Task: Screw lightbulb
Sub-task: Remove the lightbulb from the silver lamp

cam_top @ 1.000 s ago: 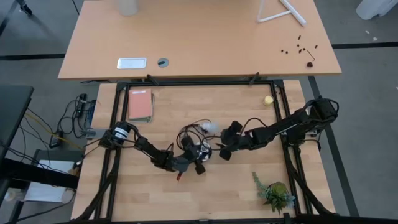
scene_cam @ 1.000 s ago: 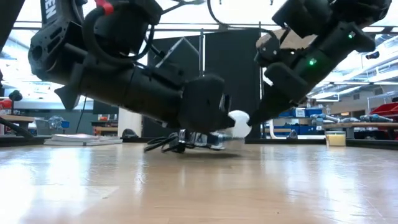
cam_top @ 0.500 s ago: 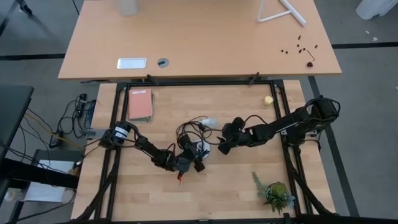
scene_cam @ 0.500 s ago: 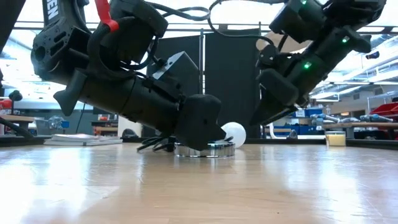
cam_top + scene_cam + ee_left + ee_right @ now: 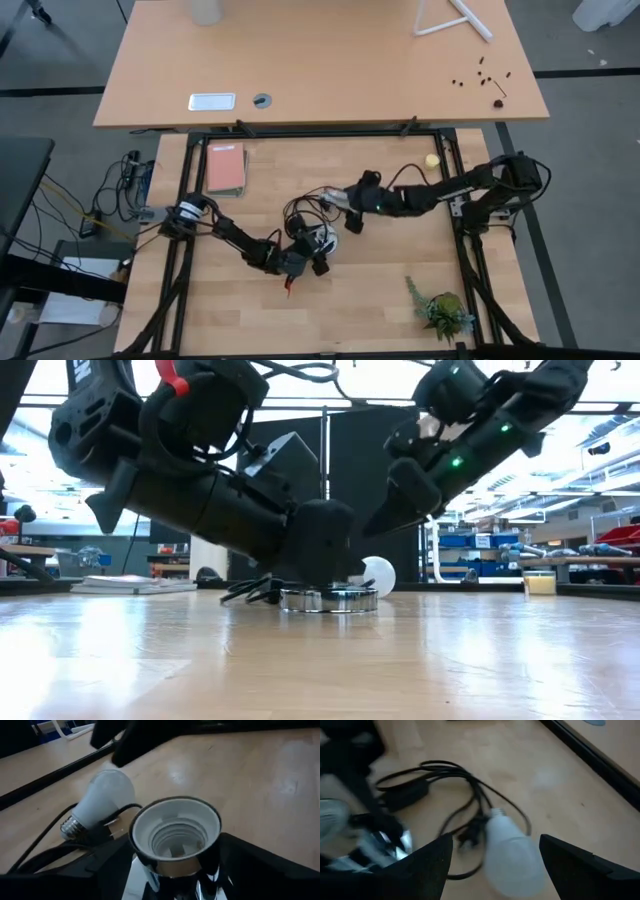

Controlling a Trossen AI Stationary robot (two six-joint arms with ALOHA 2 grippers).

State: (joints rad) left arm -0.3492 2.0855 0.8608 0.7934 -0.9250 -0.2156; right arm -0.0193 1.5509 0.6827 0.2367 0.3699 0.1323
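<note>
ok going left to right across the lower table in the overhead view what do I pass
Book → left gripper at the socket → lightbulb → right gripper → yellow candle → plant.

Socket mid-frame, lightbulb just above it.
Book upper left; candle upper right; plant lower right.
</note>
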